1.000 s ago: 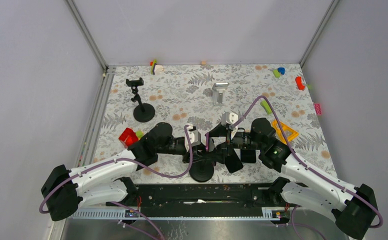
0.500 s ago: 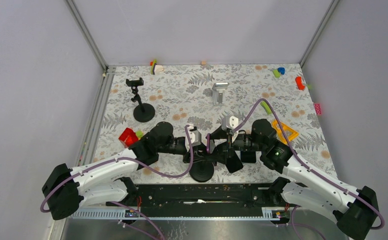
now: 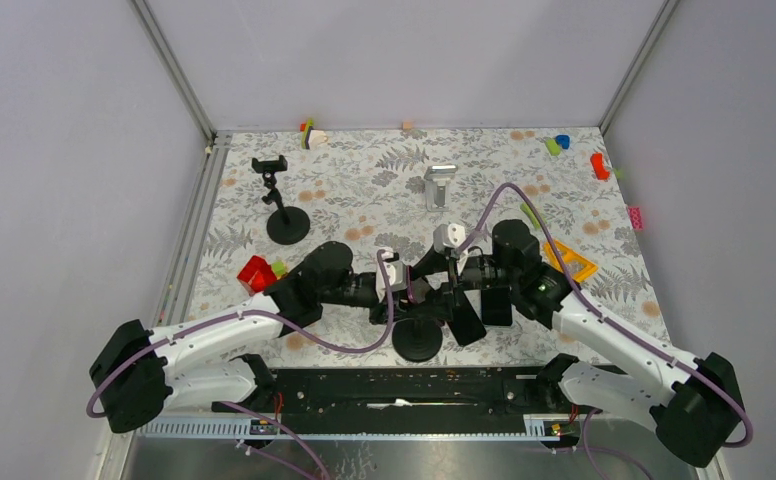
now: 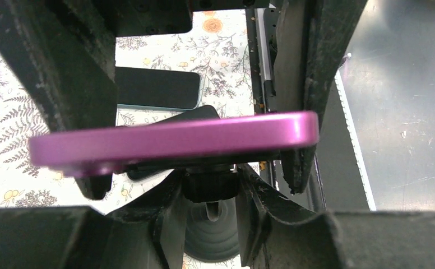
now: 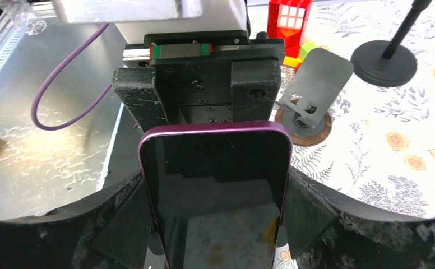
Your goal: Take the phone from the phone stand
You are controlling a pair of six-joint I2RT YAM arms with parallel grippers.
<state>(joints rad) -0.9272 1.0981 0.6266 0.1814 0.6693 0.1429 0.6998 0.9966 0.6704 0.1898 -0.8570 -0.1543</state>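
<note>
The phone (image 5: 215, 168) has a magenta rim and a dark screen; it stands on edge in the clamp of the phone stand (image 4: 209, 188). The stand's round black base (image 3: 417, 342) rests near the table's front edge. My right gripper (image 5: 218, 218) is shut on the phone, one finger against each long side. My left gripper (image 4: 209, 196) is shut on the stand's black knob just under the phone (image 4: 176, 140). In the top view both grippers meet above the base, the left (image 3: 409, 297) and the right (image 3: 451, 295); the phone is mostly hidden between them.
A black phone (image 3: 497, 305) lies flat beside the right gripper. Another black stand (image 3: 282, 205) and a silver stand (image 3: 440, 184) are farther back. A red block (image 3: 256, 272) sits left, an orange piece (image 3: 569, 262) right. A grey plate stand (image 5: 314, 84) is near the left arm.
My right gripper's jaws have closed in onto the phone's sides and that arm has shifted slightly left and away. The stand's base has slid a little to the right.
</note>
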